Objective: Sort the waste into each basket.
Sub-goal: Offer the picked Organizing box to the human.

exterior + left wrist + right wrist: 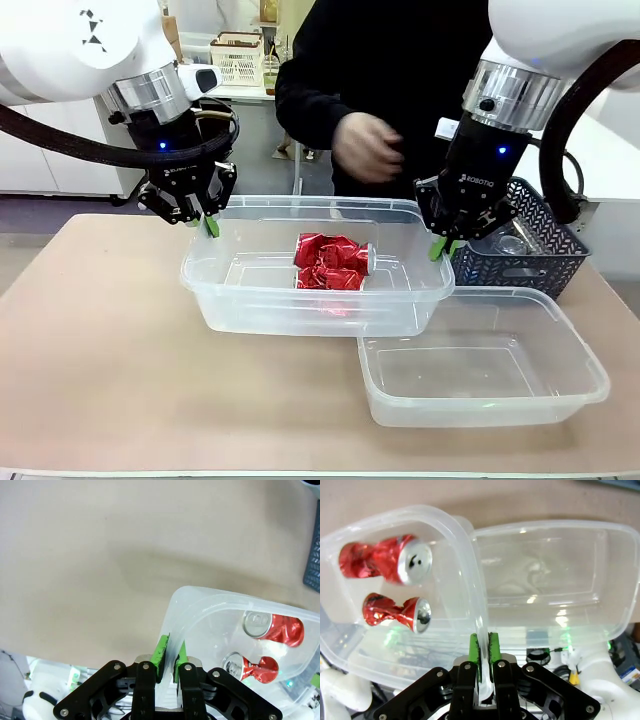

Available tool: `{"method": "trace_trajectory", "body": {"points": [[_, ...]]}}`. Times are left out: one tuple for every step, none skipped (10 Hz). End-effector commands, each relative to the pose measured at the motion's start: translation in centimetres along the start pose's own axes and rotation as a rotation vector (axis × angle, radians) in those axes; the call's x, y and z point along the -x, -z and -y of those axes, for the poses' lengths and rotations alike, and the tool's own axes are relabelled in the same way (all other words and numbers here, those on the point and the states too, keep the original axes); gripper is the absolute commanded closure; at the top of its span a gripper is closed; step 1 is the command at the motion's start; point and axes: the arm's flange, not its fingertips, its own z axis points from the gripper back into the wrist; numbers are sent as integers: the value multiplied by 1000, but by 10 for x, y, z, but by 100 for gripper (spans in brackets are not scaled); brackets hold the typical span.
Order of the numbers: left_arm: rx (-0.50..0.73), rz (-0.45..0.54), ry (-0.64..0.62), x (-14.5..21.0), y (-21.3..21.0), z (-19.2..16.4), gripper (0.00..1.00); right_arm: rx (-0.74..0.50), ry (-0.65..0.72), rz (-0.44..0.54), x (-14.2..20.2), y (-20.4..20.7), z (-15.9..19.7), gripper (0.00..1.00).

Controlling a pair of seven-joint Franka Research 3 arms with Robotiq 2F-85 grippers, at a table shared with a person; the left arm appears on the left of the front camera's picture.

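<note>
Clear rectangular plastic tub (250, 300) holding two crushed red cans (332, 265) is pinched at opposite ends by our downward-pointing arms: our left tool (208, 222) and right tool (443, 247) each clamp its rim. A second clear tub (480, 412) sits just beside it on the table (100, 340), with a dark mesh basket (555, 262) behind.

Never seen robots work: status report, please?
Left gripper, right gripper shut on clear rectangular plastic tub's rim. Two crushed red cans inside. Second clear tub alongside; person's hand beyond.
</note>
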Motion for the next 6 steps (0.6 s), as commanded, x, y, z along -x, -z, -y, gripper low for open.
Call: {"method": "trace_trajectory", "body": {"points": [[13, 2, -13, -2, -6, 1, 91, -10, 4, 3, -2, -2, 1, 91], [13, 2, -13, -2, -6, 1, 91, -10, 4, 3, -2, -2, 1, 91], [13, 2, -13, -2, -6, 1, 91, -10, 4, 3, -2, -2, 1, 91], [13, 2, -13, -2, -6, 1, 91, -10, 4, 3, -2, -2, 1, 91], [13, 2, -13, -2, -6, 1, 91, -10, 4, 3, -2, -2, 1, 91], [13, 2, -13, -2, -6, 1, 91, -10, 4, 3, -2, -2, 1, 91]]}}
